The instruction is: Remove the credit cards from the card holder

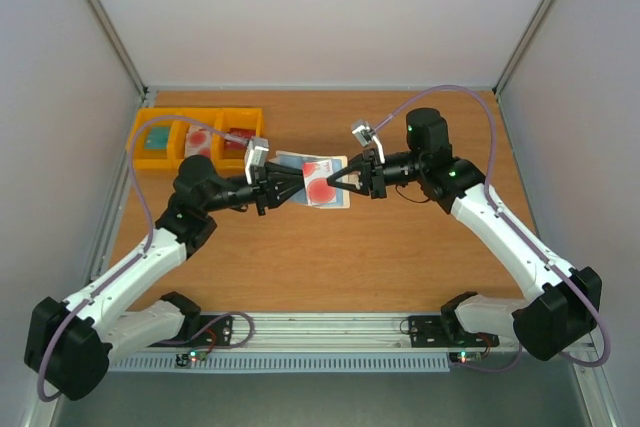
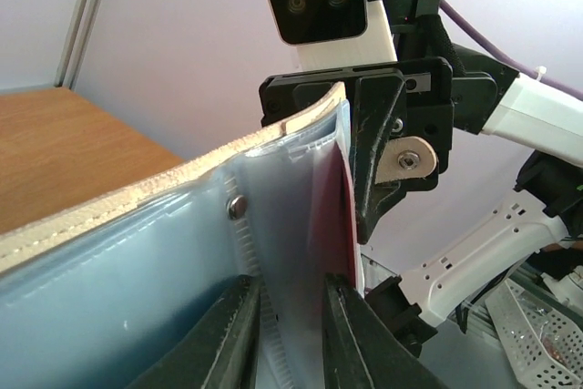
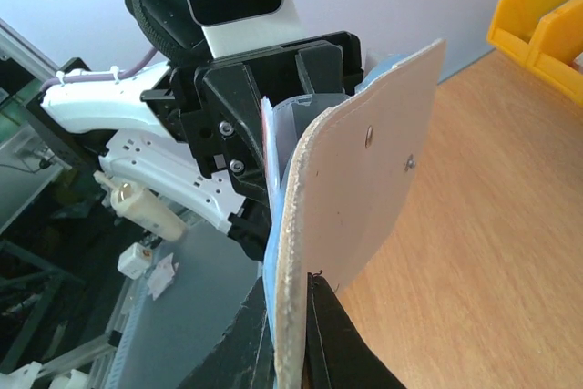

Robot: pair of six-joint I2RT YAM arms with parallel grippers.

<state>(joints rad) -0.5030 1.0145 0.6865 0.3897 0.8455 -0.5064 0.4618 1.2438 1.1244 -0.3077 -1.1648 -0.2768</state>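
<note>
Left hand point(image 1: 288, 190) is part open and right hand point(image 1: 334, 179) pinches the card holder point(image 1: 290, 161), apparently with red-marked credit cards point(image 1: 321, 173) inside.

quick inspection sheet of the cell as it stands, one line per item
surface: wooden table, no damage seen
job's things: card holder open, held by the right gripper; credit card with red round marks in its pocket
clutter: yellow bins far left, small cards inside
grippers: left gripper part open at the holder's blue-grey inside; right gripper shut on its cream edge
cables: purple cables loop along each arm
surroundings: plain pale walls, metal frame posts
</note>
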